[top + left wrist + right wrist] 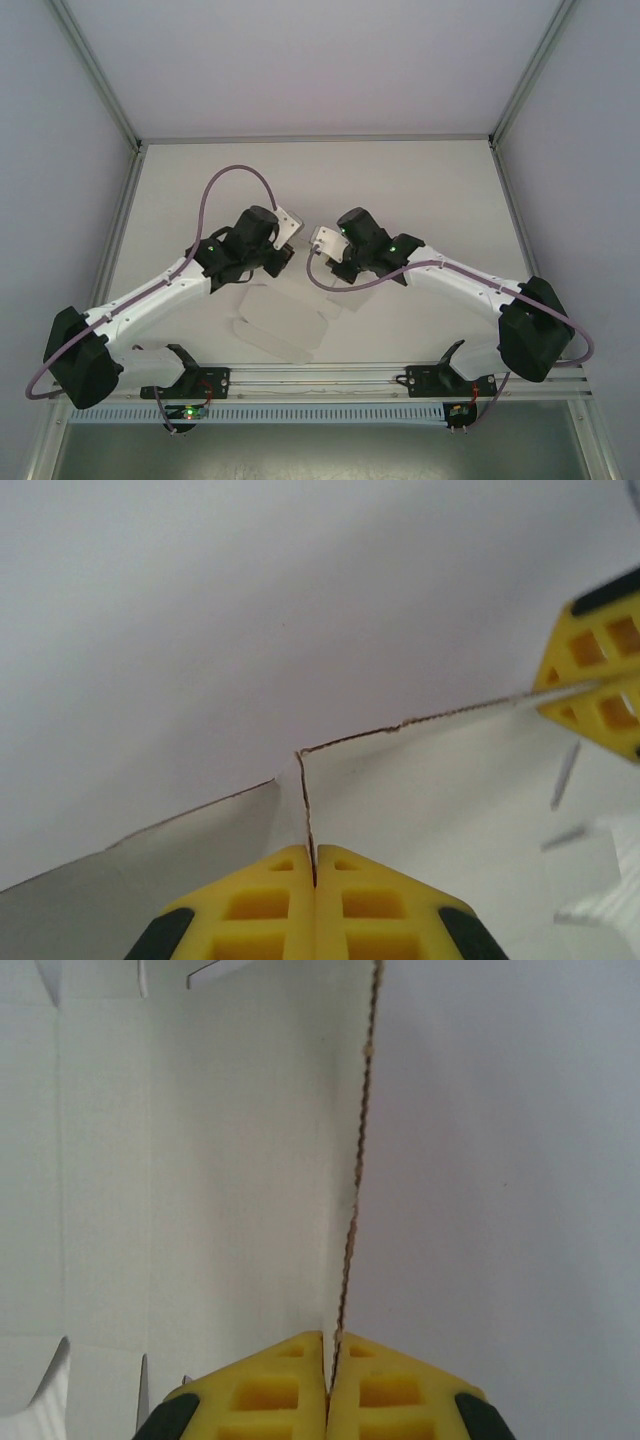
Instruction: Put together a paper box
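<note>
**Both grippers clamped on the card, one edge each**

Starting on the left: the left gripper [315, 868] is pinched tight. Its two yellow fingers [255, 910] are pressed together with a raw, brownish cut edge of the paper box [430, 810] caught right between the tips. In the left wrist view that edge climbs straight up out of the fingertips, hits a corner, then runs off to the right of them. A white panel of card spreads to the right of the fingertips and a greyer, shadier panel sits to their left.

Follow that long edge rightward and it lands in the right gripper [590, 687]. This one is squeezed closed on the card too, with the edge sandwiched between its own yellow fingers.

The right wrist view is much the same. A cut edge rises straight from between the closed fingertips to the top of the picture. Creased white card lies to the left of the fingers, with little slits and flap cuts at the far-left and near-left corners. To the right of the fingers there's just a plain white surface.

From overhead, the two grippers sit near each other over the middle of the table [420, 190], tips pointing down. Most of the flat sheet spreads out on the near side of the fingers, toward the arm bases. I can't tell whether that part rests on the table or hangs just above it.
</note>
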Controlling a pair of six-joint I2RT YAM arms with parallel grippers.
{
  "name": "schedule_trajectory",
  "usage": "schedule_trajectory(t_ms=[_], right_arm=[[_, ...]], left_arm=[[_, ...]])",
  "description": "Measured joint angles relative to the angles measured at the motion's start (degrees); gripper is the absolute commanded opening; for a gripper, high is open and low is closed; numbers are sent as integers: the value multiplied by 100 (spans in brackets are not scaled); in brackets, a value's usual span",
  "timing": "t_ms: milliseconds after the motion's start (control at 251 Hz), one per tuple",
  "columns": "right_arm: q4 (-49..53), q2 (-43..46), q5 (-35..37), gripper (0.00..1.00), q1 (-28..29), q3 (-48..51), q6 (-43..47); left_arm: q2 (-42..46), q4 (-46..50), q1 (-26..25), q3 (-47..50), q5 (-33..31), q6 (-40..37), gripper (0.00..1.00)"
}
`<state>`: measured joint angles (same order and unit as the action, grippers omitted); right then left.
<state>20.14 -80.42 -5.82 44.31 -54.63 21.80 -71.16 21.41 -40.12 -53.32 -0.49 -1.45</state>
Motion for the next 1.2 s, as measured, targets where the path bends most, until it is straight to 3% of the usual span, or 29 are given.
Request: schedule_trajectory(t_ms=[251, 635, 710, 750, 834, 930, 994, 1105, 1201], right_arm=[[103, 2, -125, 0, 55, 2, -734], [68, 26, -149, 0, -9, 201, -962], [46, 81, -149, 0, -26, 212, -942], [-9, 133, -122, 0, -33, 229, -896], [-210, 280, -109, 0, -63, 234, -754], [-367, 514, -114, 0, -186, 260, -579], [-459, 651, -116, 0, -310, 286, -492], [-540, 754, -133, 0, -527, 356, -372], [-538, 754, -129, 0, -599, 422, -227]], left_arm=[[-289, -1001, -557, 308, -719, 695, 0], [-966, -1655, -752, 308, -1182, 1349, 0], [-872, -1624, -796, 308, -1290, 1392, 18], [-767, -1591, -824, 319, -1309, 1451, 38], [-367, -1484, -946, 409, -1353, 1523, 40], [361, -1220, -1014, 634, -1602, 1646, 64], [885, -1012, -1014, 835, -1834, 1784, 87], [1816, -616, -955, 1244, -2098, 1987, 100], [2522, -216, -695, 1504, -2170, 2273, 100]])
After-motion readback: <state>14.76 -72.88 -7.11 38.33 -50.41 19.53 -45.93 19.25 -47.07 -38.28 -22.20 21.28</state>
